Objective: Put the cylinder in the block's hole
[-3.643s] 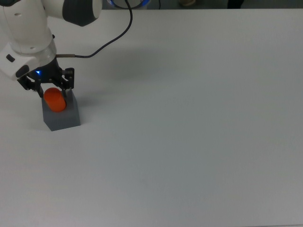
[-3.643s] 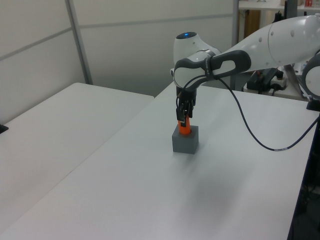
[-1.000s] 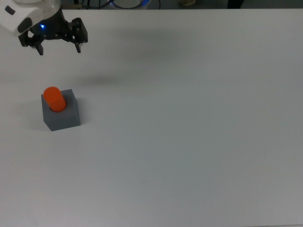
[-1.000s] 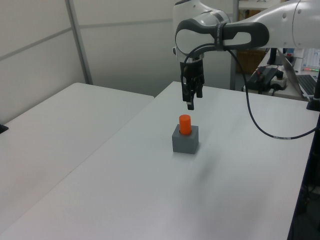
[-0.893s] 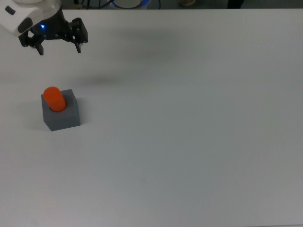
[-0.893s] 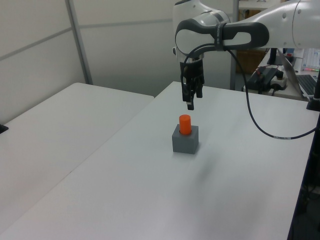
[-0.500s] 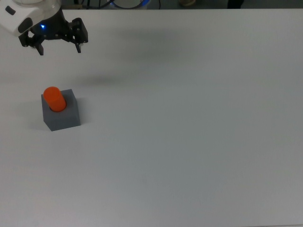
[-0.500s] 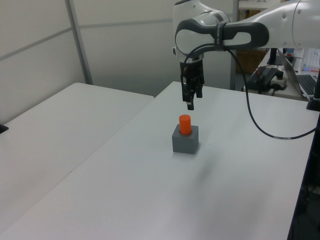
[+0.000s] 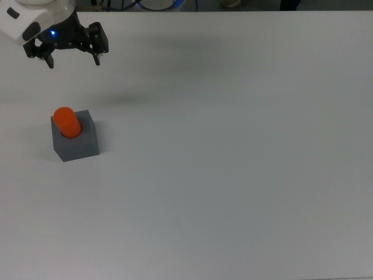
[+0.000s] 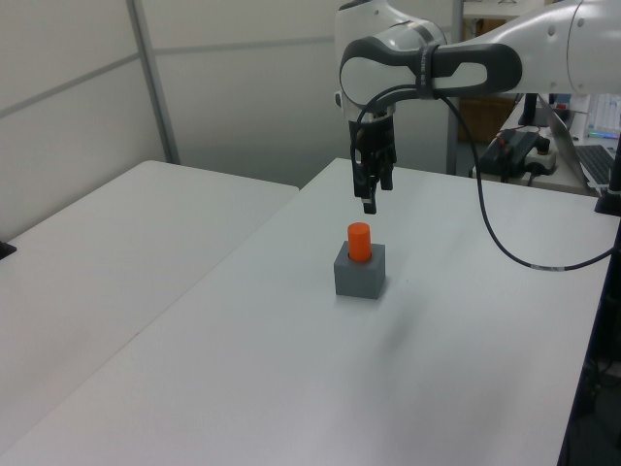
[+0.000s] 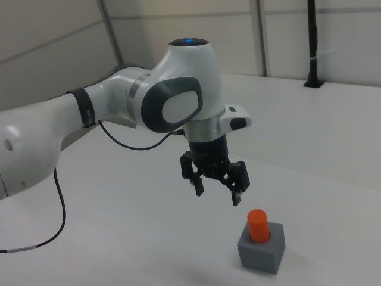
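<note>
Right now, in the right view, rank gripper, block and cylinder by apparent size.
1. gripper, largest, though it may sit nearer the camera.
2. block.
3. cylinder, smallest, standing in the block's hole.

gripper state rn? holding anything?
Gripper: open, holding nothing, raised clear above the cylinder, which stands in the block.

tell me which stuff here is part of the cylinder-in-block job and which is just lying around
Part of the job:
cylinder, standing in the block's hole
block
gripper, open, raised above them, holding nothing

Just there:
black cable hanging from the arm
table
</note>
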